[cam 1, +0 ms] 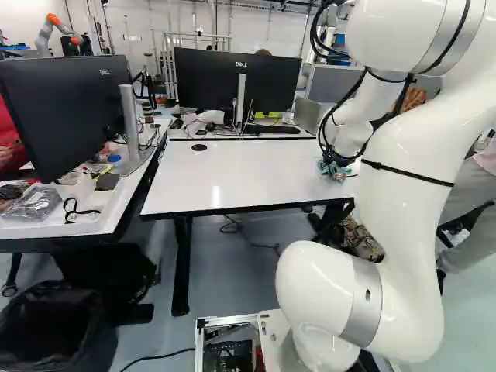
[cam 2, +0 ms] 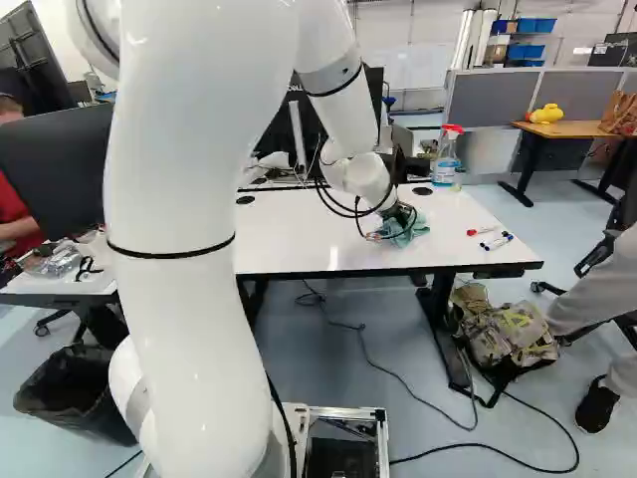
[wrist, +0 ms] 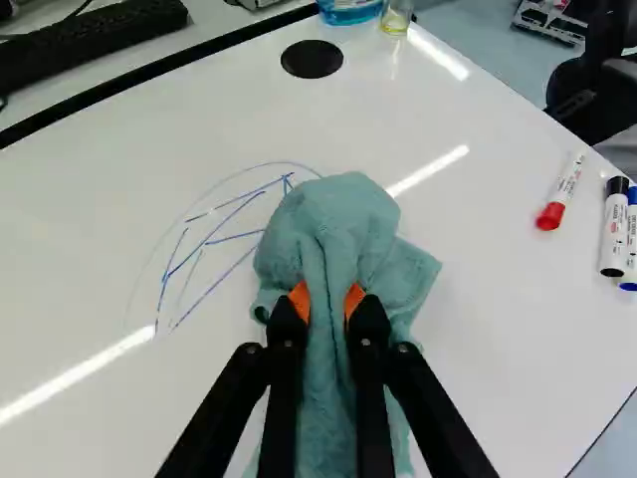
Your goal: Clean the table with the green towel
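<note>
In the right base view my gripper (cam 2: 396, 219) is low over the white table (cam 2: 299, 231), at the green towel (cam 2: 414, 231). Seen from the wrist, the gripper (wrist: 327, 301) is shut on the green towel (wrist: 333, 234), whose fabric bunches up between the orange pads and spreads onto the tabletop on both sides. Blue marker lines (wrist: 214, 242) lie on the table just beside the towel, ahead of the fingers. The towel covers whatever is directly beneath it.
Markers (cam 2: 495, 241) lie right of the towel in the right base view. A spray bottle (cam 2: 447, 157) stands at the table's back. Monitors (cam 1: 236, 81) stand behind; another desk (cam 1: 116, 203) is at the left. Another robot (cam 1: 58, 31) stands far off.
</note>
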{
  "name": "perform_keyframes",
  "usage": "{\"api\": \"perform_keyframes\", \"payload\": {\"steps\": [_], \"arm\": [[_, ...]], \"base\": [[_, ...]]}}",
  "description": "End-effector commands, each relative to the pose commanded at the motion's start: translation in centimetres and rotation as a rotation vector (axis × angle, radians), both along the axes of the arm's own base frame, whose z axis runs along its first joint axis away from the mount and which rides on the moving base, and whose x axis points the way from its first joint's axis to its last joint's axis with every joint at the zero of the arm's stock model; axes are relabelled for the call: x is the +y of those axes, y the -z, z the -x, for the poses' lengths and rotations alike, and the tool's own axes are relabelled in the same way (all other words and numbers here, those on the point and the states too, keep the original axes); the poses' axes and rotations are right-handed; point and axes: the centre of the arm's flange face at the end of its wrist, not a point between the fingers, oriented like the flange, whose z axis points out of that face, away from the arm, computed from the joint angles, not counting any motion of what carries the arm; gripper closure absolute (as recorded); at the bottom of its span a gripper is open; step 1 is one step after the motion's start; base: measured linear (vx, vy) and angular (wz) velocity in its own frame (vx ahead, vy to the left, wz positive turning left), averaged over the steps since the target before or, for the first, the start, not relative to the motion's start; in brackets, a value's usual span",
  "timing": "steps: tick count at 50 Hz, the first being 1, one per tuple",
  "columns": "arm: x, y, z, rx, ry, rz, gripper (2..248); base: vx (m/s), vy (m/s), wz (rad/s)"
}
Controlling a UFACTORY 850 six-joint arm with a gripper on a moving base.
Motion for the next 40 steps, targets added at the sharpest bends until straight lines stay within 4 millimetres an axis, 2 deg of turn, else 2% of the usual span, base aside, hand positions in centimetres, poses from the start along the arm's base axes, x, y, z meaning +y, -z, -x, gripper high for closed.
{"api": "perform_keyframes", "payload": {"steps": [11,40], "arm": [[-1.1,0.2,-1.8,-0.011,0.001,0.006,195],[-2.0,0.6,-7.2,-0.040,-0.031,0.023,195]], "base": [[0.000,0.000,0.000],[0.000,0.000,0.000]]}}
